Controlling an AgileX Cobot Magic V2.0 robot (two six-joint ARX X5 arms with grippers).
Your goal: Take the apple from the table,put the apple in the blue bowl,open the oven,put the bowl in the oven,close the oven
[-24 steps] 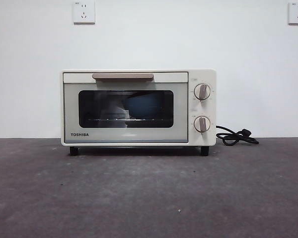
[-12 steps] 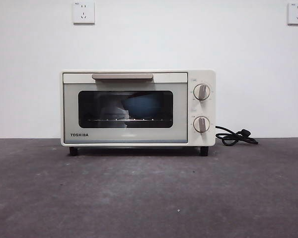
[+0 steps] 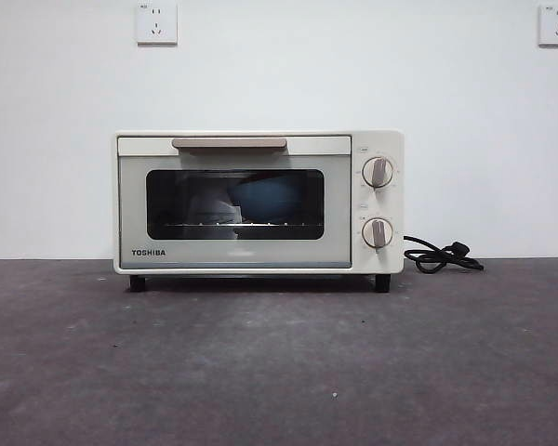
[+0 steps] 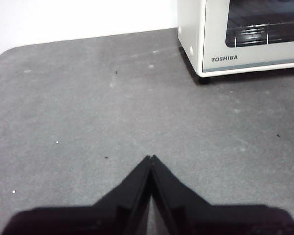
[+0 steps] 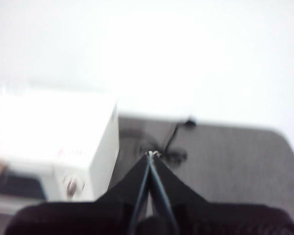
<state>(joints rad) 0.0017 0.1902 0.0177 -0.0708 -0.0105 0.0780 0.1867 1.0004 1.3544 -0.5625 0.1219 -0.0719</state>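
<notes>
1. I judged the last step done: the cream-white Toshiba toaster oven (image 3: 259, 203) stood on the dark grey matte table (image 3: 279, 362) with its glass door shut.
2. The light-blue ribbed bowl (image 3: 265, 197) sat inside on the wire rack; the apple wasn't visible.
3. Left gripper (image 4: 151, 157) and right gripper (image 5: 150, 154) hung clear, jaws pressed together, empty.
4. Next, as I saw it: nothing but parking both arms.

You can read one word here: TOSHIBA. It stands in dark letters low on the left of the oven (image 3: 259, 202) door, under the dark glass. You see the same word on the oven (image 4: 245, 36) in the left wrist view. The small marks around the two knobs are too tiny to read.
</notes>
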